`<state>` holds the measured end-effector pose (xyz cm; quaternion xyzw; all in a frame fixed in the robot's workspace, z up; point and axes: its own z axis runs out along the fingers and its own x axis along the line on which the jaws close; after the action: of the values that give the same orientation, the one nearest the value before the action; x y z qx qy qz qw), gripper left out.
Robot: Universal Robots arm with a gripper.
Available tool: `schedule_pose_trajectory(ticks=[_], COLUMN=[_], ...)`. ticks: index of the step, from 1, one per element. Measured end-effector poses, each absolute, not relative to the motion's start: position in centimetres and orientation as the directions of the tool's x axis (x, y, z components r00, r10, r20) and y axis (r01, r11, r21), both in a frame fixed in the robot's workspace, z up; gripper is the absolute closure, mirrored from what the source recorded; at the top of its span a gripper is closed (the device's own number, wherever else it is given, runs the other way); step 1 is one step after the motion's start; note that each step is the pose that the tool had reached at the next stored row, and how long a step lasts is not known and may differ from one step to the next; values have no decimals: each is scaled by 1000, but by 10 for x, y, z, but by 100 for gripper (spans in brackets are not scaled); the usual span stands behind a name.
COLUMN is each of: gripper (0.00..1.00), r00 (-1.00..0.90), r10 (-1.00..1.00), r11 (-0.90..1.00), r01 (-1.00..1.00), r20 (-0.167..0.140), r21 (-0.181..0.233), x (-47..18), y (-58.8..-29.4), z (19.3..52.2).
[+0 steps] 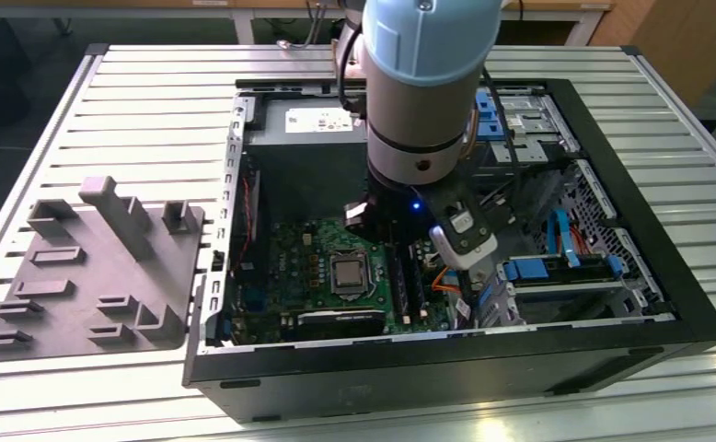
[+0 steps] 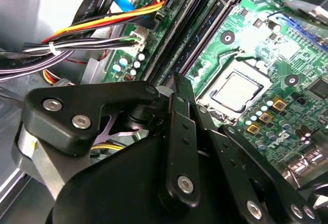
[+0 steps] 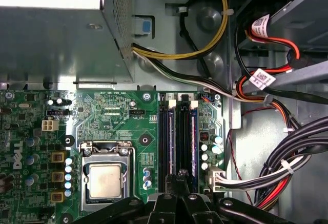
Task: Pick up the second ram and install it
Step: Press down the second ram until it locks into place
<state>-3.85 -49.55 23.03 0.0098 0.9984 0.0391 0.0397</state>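
At centre of the exterior view, end effector (image 1: 446, 241) inside open computer case (image 1: 652, 304) over motherboard (image 1: 315, 276); gripper closed and empty; grey tray (image 1: 88, 276) on counter (image 1: 149, 101) at left; cable bundle (image 3: 287, 172) beside memory slots (image 3: 177, 142).

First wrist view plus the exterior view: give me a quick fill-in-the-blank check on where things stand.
In the first wrist view the gripper hangs over the motherboard's long black ____.
The processor socket sits on that ____ board.
In the exterior view the grey tray lies to that view's ____ of the computer case.
Missing: slots; green; left.
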Motion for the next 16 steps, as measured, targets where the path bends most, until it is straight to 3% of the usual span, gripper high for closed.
schedule_pose_trajectory(ticks=[16], gripper=[89], r00=[-997], r10=[23], r11=[997], r01=[17], r20=[-79], r21=[79], x=[-39], y=[-505], z=[230])
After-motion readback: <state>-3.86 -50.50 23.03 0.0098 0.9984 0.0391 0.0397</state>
